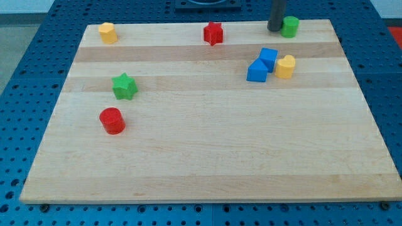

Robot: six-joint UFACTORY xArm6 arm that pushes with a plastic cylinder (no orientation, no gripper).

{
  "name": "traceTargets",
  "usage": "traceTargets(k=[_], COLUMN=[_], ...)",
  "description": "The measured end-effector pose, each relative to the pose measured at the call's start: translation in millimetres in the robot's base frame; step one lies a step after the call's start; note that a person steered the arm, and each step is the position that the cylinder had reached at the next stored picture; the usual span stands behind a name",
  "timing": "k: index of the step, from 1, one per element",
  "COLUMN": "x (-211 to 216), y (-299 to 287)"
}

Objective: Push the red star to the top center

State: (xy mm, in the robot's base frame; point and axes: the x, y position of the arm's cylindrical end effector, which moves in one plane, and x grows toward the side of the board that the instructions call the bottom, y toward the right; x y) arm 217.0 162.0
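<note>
The desk [207,163] is a pale wooden board with visible grain bands, lying on a blue perforated surface [19,94] whose holes show at every edge; the near corners are in view. Nearest sits a red cylinder [112,120] with a smooth, matte look, and just beyond it a green star [124,86]. Farther on, toward the view's right, two blue blocks [262,64] touch each other, their exact shapes hard to make out, with a yellow block [285,66] just beside them. At the far edge lie a yellow block [108,32] at the view's left, the red star [213,33] near the top centre, and a green block [289,26] at the right. My tip [275,29] rests just beside that green block, its upper rod cut off by the frame; there is no pincer to report.
</note>
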Motion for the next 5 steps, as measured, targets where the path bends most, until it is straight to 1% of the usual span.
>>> traceTargets(k=[2,4,5], x=[0.0,5.7,33.0], y=[4.0,-48.7,-73.3])
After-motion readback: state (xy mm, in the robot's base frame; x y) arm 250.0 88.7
